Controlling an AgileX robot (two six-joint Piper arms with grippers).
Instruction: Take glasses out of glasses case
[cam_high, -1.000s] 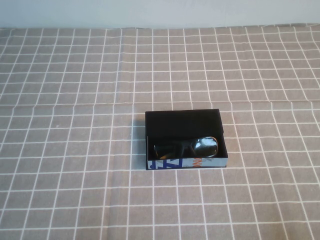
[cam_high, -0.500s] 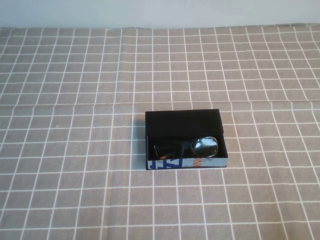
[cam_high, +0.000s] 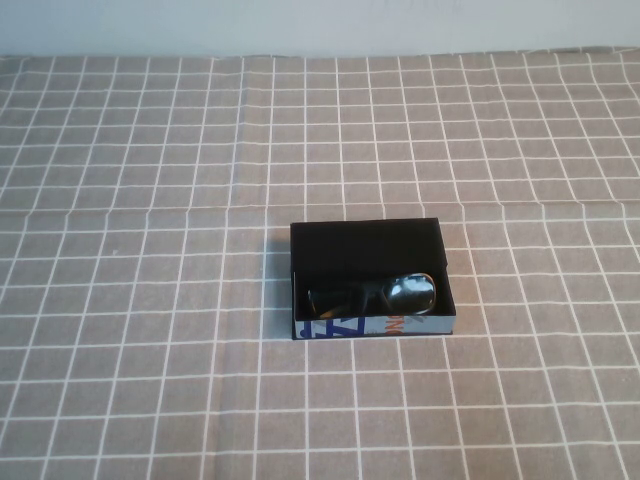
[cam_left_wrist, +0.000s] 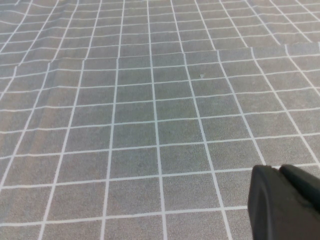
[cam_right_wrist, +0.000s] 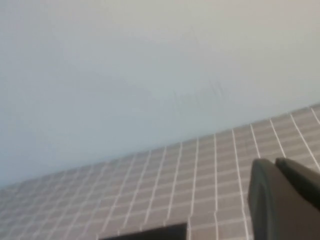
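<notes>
The glasses case (cam_high: 366, 246) is an open shallow black box in the middle of the table, with a white printed front side (cam_high: 372, 326) facing me. The black glasses (cam_high: 372, 294) lie inside it against the front wall, with one lens catching light. Neither arm shows in the high view. In the left wrist view my left gripper (cam_left_wrist: 280, 170) hangs over bare checked cloth with its fingers pressed together and empty. In the right wrist view my right gripper (cam_right_wrist: 275, 162) has its fingers together and empty, pointing toward the far wall. A black edge (cam_right_wrist: 150, 232) shows near it.
A grey cloth with a white grid (cam_high: 150, 300) covers the whole table. A pale wall (cam_high: 320, 25) runs along the far edge. A fold line in the cloth crosses the table just behind the case.
</notes>
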